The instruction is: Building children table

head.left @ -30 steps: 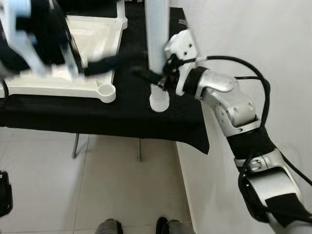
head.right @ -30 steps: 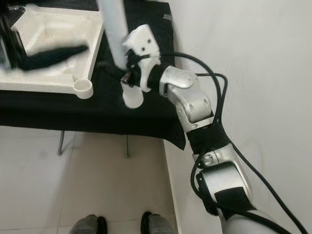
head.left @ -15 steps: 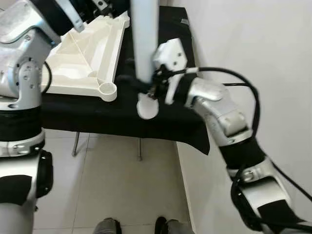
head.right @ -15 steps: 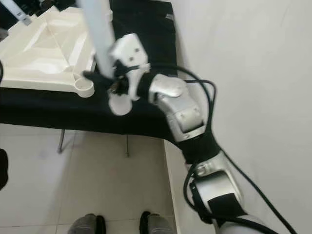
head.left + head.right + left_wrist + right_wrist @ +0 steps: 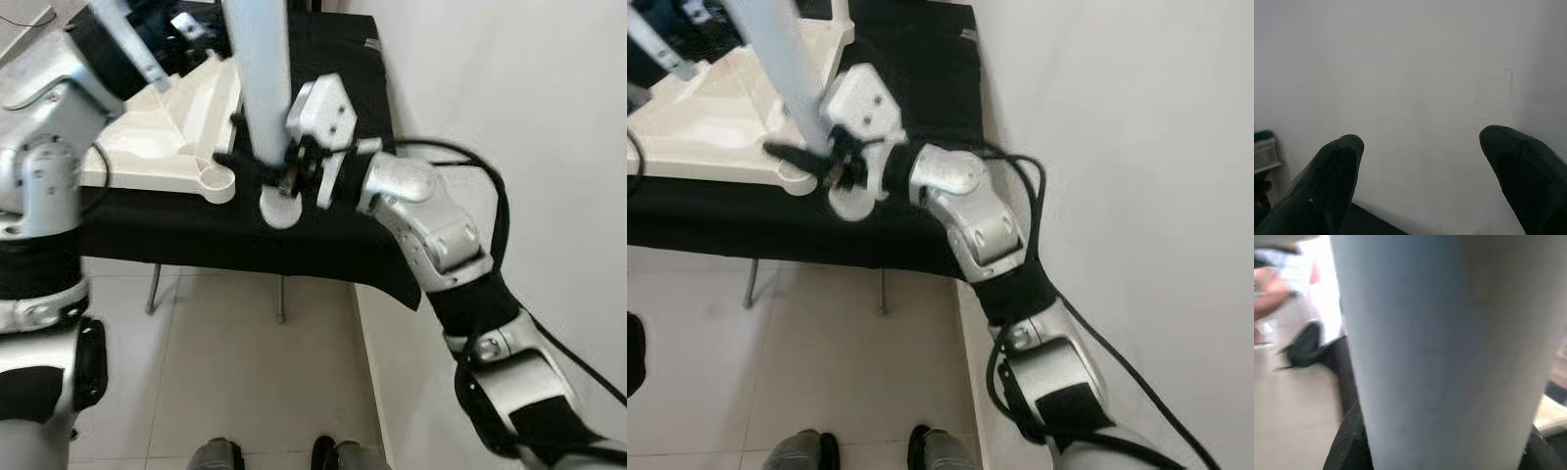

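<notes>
The right gripper [image 5: 257, 164] holds the pale grey table leg [image 5: 257, 78] near its lower end, jaws closed around the tube, and the right wrist view is close up on that same leg with the black fingers hugging it. Over the last second the leg has travelled from the 3 o'clock side of the black-draped bench [image 5: 323, 245] toward the upturned white tabletop [image 5: 167, 127], and it now leans with its top tipped toward 11 o'clock. Its round foot [image 5: 278, 208] hangs just beside the corner socket [image 5: 214, 183], at the socket's 3 o'clock. That puts the leg almost where it has to go, though it looks not yet seated: the foot is off to one side of the ring and the tube is tilted, so it likely needs straightening and a small shift toward 9 o'clock before pressing down. The left gripper [image 5: 1420, 166] has its jaws open with nothing between them, facing a plain pale wall, while the left arm [image 5: 49, 147] has drawn in at 9 o'clock by the tabletop's far side.
</notes>
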### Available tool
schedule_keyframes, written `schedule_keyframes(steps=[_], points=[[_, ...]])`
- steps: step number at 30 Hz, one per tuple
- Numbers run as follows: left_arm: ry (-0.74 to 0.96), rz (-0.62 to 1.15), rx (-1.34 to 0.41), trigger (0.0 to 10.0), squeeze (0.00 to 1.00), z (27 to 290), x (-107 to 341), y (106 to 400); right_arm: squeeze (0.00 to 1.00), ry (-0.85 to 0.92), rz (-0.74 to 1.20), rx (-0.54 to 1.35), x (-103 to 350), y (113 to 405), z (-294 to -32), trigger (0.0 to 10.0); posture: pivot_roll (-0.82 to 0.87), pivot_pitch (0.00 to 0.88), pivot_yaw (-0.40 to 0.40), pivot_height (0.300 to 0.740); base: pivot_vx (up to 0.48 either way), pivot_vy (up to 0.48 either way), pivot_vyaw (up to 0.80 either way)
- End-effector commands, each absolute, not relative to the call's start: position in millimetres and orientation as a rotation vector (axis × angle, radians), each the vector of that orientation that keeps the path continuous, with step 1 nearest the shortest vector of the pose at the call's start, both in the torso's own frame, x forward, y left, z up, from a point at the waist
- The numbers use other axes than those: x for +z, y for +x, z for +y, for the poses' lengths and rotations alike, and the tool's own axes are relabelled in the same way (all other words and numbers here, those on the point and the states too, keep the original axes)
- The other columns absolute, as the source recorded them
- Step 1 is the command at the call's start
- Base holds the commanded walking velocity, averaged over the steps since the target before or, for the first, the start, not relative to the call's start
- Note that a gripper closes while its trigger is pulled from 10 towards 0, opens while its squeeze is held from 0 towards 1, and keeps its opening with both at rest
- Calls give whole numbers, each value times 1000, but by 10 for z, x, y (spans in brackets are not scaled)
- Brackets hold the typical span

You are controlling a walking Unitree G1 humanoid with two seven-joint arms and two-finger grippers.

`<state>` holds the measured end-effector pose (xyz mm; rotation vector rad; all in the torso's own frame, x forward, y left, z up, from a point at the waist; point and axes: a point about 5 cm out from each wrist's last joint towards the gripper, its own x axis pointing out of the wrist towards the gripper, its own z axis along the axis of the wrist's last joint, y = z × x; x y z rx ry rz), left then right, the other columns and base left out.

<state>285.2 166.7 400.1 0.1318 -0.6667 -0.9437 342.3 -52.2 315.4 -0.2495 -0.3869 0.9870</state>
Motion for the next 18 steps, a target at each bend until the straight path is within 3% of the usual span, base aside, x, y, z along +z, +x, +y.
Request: schedule_keyframes(steps=[1, 6, 18], points=[[205, -678, -1120, 10000, 0, 1512, 3999, 2665, 0, -204, -343, 882, 3164, 3536, -657, 0, 55, 157, -70, 740, 0, 0, 0], [254, -674, -1104, 10000, 0, 1595, 4014, 2562, 0, -205, -326, 849, 3146, 3584, -687, 0, 61, 153, -78, 740, 0, 0, 0], [276, -806, -874, 10000, 0, 1593, 4309, 2702, 0, -314, -386, 1047, 3056, 3319, -351, 0, 50, 156, -71, 740, 0, 0, 0]])
